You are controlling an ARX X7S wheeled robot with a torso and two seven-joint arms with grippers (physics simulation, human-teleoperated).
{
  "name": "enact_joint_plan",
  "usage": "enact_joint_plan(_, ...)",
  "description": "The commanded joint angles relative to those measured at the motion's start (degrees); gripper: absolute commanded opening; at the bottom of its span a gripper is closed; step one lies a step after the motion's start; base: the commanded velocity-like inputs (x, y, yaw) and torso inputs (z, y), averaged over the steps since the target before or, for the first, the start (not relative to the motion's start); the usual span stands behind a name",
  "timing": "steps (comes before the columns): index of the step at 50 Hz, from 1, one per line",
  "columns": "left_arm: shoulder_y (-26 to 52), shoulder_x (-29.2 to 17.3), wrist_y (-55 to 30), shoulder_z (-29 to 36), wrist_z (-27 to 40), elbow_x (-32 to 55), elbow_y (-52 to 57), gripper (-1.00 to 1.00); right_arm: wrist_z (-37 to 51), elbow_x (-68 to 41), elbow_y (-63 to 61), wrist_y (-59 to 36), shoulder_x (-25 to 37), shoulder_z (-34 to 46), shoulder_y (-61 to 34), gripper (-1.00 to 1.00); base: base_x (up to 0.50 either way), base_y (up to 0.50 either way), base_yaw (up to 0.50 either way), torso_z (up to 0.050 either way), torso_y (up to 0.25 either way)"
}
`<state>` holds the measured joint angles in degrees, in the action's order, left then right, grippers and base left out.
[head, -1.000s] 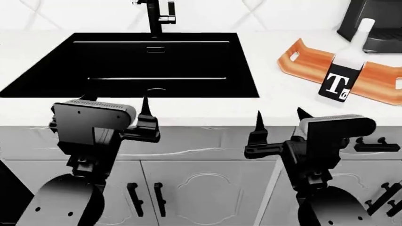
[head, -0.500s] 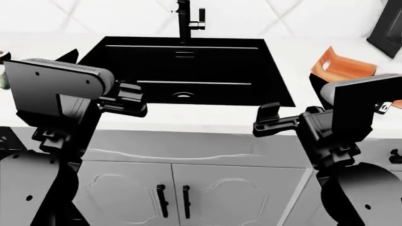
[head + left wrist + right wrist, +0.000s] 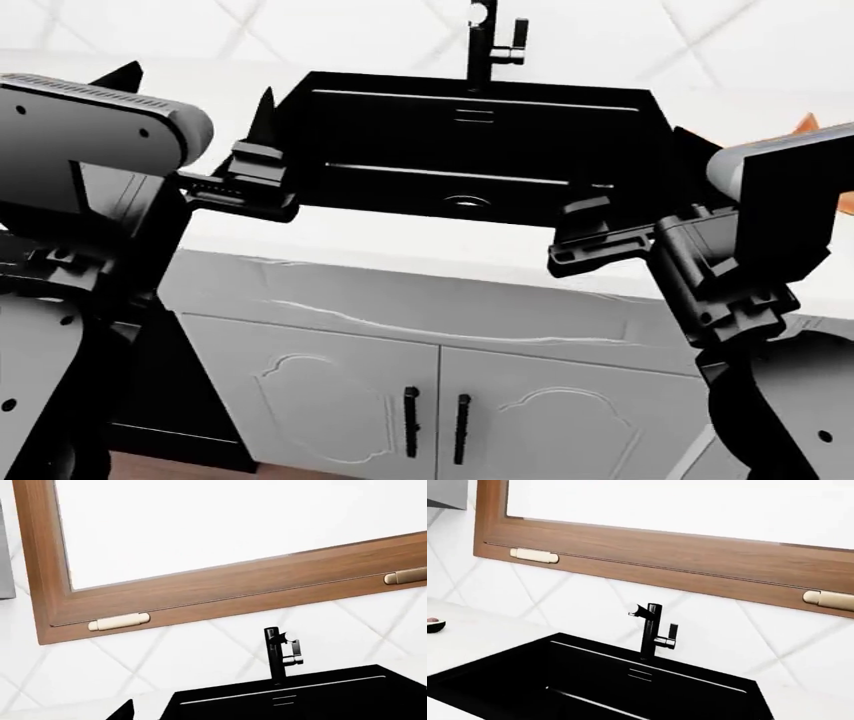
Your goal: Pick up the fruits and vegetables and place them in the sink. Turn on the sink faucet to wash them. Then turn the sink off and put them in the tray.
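The black sink [image 3: 400,130] fills the counter's middle, with the black faucet [image 3: 485,40] at its back edge. My left gripper [image 3: 196,90] hovers open and empty over the sink's left rim. Over the right rim my right gripper [image 3: 638,170] is open and empty too. Only an orange sliver of the tray [image 3: 809,124] peeks past the right arm. In the right wrist view a halved avocado [image 3: 434,625] lies on the counter to the left of the sink [image 3: 594,680]. The left wrist view shows the faucet [image 3: 278,655], the sink [image 3: 300,700] and one fingertip [image 3: 123,712]. The long green vegetable is out of view.
A wood-framed window [image 3: 660,565] runs above the tiled wall behind the faucet. White cabinet doors with black handles [image 3: 434,430] sit below the counter edge.
The head view has swung left, so the sink and faucet now sit further right in it. Both arms appear higher and larger. The bottle and coffee machine have left the view.
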<state>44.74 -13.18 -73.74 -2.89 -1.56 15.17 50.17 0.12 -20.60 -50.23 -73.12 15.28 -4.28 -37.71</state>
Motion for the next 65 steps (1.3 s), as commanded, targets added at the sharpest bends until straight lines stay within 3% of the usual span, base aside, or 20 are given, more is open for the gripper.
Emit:
enact_joint_plan(1, 1.8, -0.5, -1.8, -0.8, -0.1, 0.8, 0.7, 1.0, -0.1, -1.0, -0.5, -0.6, 0.1, -0.2, -0.6, 1.0, -0.02, 0.5, 0.0, 0.05, 0.0)
enact_joint_plan(15, 2.1, -1.2, -2.2, 0.8, 0.9, 0.7, 0.3, 1.0, -0.2, -2.3, -1.2, -1.7, 0.3, -0.7, -1.5, 1.0, 0.03, 0.51, 0.0, 0.049, 0.0)
enact_joint_plan(27, 3.4, -1.3, -6.0, 4.2, 3.4, -0.1, -1.5, 1.0, 0.4, -2.4, -1.0, -1.6, 0.6, -0.3, -1.0, 1.0, 0.2, 0.5, 0.0, 0.001, 0.0)
enact_joint_plan(35, 4.2, 0.0, -5.2, 2.2, 3.2, 0.6, -1.0, 1.0, 0.7, -2.8, -1.3, -2.0, 0.7, -1.0, -0.7, 1.0, 0.22, 0.49, 0.0, 0.0, 0.0)
enact_joint_plan(42, 7.2, 2.6, -12.2, -2.7, 2.1, 2.9, -1.3, 1.0, 0.9, -2.8, -1.1, -1.5, 0.9, -0.7, -0.3, 1.0, 0.22, 0.49, 0.0, 0.0, 0.0)
enact_joint_plan(60, 11.8, 0.3, -15.7, -2.2, 3.0, 4.0, -2.4, 1.0, 0.2, -6.7, -3.0, -10.8, 2.0, -3.2, -6.8, 1.0, 0.24, 0.47, 0.0, 0.0, 0.0)
enact_joint_plan(65, 13.4, -1.4, -16.2, -3.7, 7.6, 11.1, -3.4, 1.0, 0.3, -7.9, -3.6, -13.8, 2.3, -3.7, -9.4, 1.0, 0.25, 0.45, 0.0, 0.0, 0.0)
